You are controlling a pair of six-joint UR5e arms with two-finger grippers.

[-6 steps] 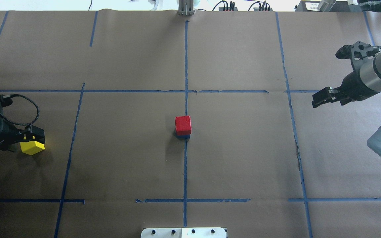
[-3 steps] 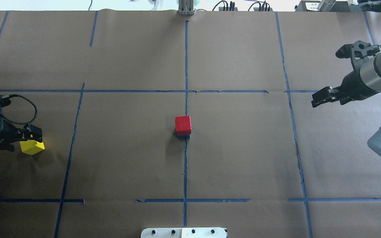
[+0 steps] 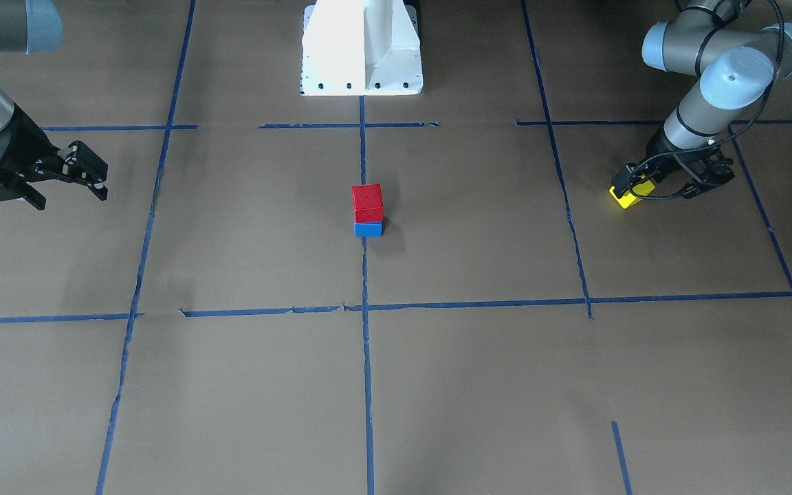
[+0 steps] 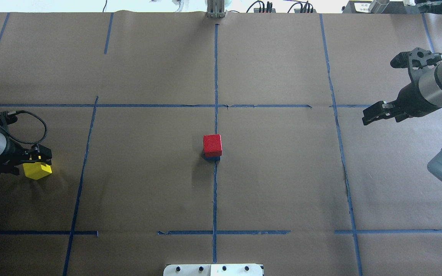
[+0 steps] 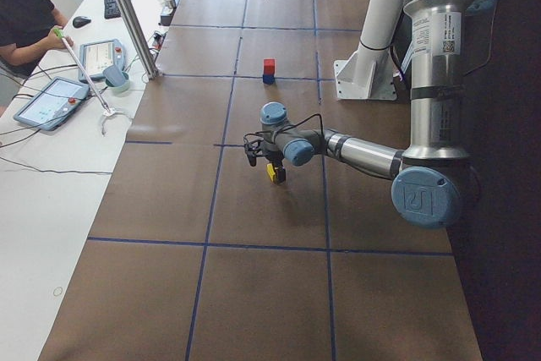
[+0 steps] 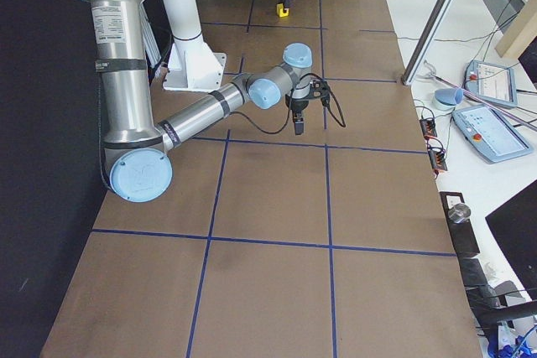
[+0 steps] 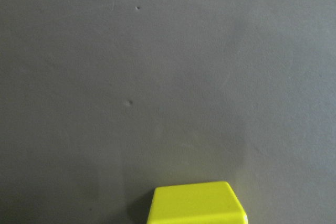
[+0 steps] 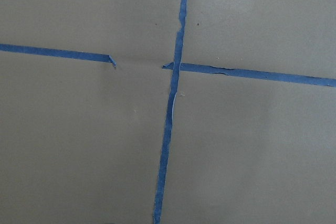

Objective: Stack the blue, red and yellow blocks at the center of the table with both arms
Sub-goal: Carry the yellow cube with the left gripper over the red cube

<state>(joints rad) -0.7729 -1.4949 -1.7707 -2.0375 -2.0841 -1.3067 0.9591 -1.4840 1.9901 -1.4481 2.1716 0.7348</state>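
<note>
A red block [image 4: 212, 144] sits on a blue block [image 4: 211, 157] at the table's centre, and the stack also shows in the front view [image 3: 367, 203]. A yellow block [image 4: 37, 171] lies on the table at the far left. My left gripper [image 4: 38, 156] is down over it, with a finger on either side, and looks open. The left wrist view shows only the yellow block's top [image 7: 195, 204] at its lower edge. My right gripper [image 4: 365, 118] hangs open and empty above the table's right side, far from the stack.
Blue tape lines [image 4: 215, 191] divide the brown paper-covered table. The white robot base [image 3: 361, 48] stands at the near middle edge. A side table with tablets [image 5: 51, 99], a metal pole [image 5: 127, 14] and a seated operator [image 5: 21, 14] lies beyond the far edge.
My left arm has come down slightly over the yellow block, which has not moved. My right arm has barely shifted. The stack is unchanged.
</note>
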